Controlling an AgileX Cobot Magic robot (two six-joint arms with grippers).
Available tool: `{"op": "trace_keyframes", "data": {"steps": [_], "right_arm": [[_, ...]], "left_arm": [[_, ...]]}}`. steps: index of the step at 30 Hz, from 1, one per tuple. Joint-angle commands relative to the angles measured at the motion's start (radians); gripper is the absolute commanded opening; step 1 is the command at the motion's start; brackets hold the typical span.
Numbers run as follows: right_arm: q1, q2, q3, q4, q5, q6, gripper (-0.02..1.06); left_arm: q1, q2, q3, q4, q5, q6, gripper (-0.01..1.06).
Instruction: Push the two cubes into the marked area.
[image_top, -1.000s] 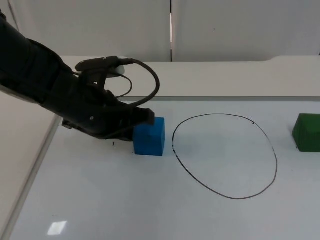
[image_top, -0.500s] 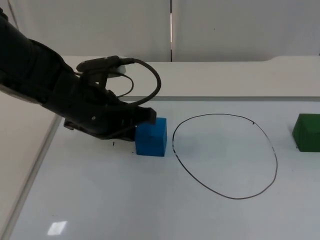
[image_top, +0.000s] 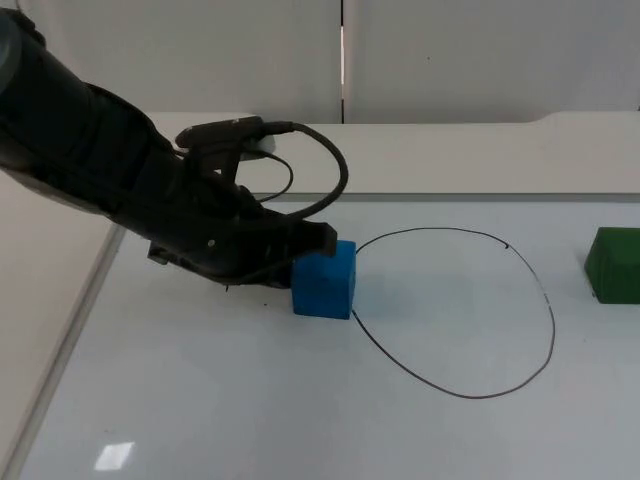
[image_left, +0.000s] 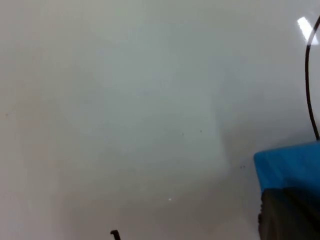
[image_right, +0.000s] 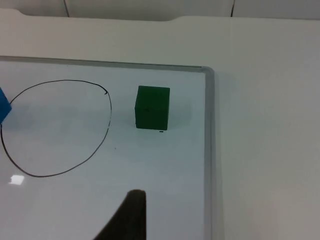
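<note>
Currently:
left gripper (image_top: 312, 240): low on the whiteboard (image_top: 250, 400), pressed against the blue cube's (image_top: 325, 281) left side; fingers shut
blue cube: touching the drawn black outline (image_top: 540, 290) at its left edge, barely crossing it
green cube (image_right: 152, 107): outside the outline, near the board's right rim
right gripper: above the board near the green cube, arm waiting; opening unclear
</note>
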Motion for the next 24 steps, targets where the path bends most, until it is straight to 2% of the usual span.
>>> {"op": "trace_keyframes", "data": {"steps": [1, 16, 24], "right_arm": [[-0.006, -0.004, 0.0, -0.002, -0.003, -0.015, 1.05], [-0.006, -0.004, 0.0, -0.002, -0.003, -0.015, 1.05], [-0.006, -0.004, 0.0, -0.002, -0.003, -0.015, 1.05]], "left_arm": [[-0.007, 0.001, -0.005, -0.022, 0.006, 0.003, 0.0], [-0.076, 0.001, -0.005, -0.052, 0.003, 0.003, 0.0], [-0.081, 0.001, -0.005, -0.075, -0.003, 0.003, 0.0]]}}
